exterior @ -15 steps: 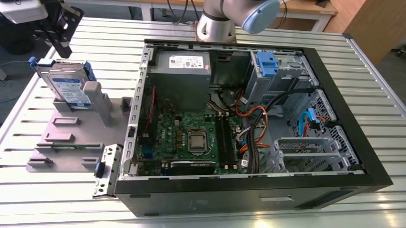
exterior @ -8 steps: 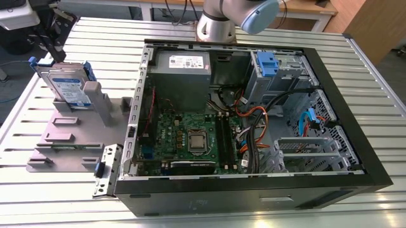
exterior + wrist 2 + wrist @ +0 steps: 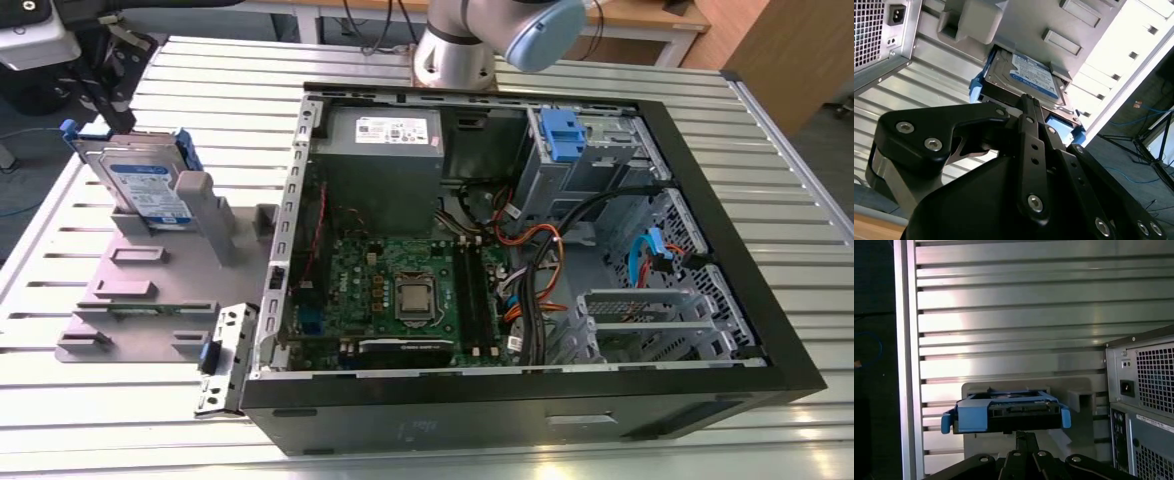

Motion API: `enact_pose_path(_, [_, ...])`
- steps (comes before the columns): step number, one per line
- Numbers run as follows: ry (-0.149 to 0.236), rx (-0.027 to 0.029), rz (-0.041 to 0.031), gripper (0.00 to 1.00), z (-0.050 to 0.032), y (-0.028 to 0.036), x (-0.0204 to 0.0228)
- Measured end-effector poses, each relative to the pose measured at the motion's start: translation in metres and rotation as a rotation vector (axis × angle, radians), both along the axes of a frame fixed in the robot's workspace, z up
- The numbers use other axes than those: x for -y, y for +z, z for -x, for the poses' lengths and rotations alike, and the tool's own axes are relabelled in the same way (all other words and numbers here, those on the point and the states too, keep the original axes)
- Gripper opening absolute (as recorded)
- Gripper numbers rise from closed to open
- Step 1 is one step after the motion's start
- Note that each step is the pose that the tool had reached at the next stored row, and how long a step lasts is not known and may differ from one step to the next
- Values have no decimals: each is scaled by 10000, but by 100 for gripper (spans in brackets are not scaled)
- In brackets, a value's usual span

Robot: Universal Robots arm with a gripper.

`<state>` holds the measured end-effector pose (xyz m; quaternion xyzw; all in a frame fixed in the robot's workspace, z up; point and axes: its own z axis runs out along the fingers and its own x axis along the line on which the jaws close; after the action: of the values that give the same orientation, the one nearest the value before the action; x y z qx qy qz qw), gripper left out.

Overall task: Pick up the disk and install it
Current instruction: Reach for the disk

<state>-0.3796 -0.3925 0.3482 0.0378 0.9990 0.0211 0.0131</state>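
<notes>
Exterior view: one robot arm [image 3: 487, 40] reaches over a slatted metal table [image 3: 120, 420] on which one opened computer case [image 3: 534, 400] lies on its side. One disk [image 3: 138, 180], silver with a blue-and-white label and a blue bracket, stands on edge in one grey fixture [image 3: 147, 290] outside the case, on the exterior view's left. Inside the case sit one grey power supply [image 3: 380, 150] and one blue-tabbed metal cage [image 3: 567, 140].

Second wrist view: the black gripper [image 3: 1026, 102] points at the disk [image 3: 1029, 75], which lies straight ahead of the jaw tips, label showing. The two jaws look pressed together with nothing between them. I cannot tell whether their tips touch the disk's near edge. The case's rear wall [image 3: 884, 25] stands off to one side of the jaws.

First wrist view: the gripper [image 3: 1021, 436] sits just short of the disk's [image 3: 1009, 412] blue bracket, jaws together and centred on it. The fixture [image 3: 1079, 395] rises behind the disk, with the table slats beyond and the case [image 3: 1144, 390] beside the jaws.
</notes>
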Motion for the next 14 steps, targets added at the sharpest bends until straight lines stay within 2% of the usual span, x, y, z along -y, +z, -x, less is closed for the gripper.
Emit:
enact_pose_path(4, [-2, -1, 0, 11, 67, -26, -44])
enact_pose_path(10, [-1, -1, 6, 11, 102, -101, -72])
enact_pose_path(14, [-1, -1, 19, 11, 103, -115, -74])
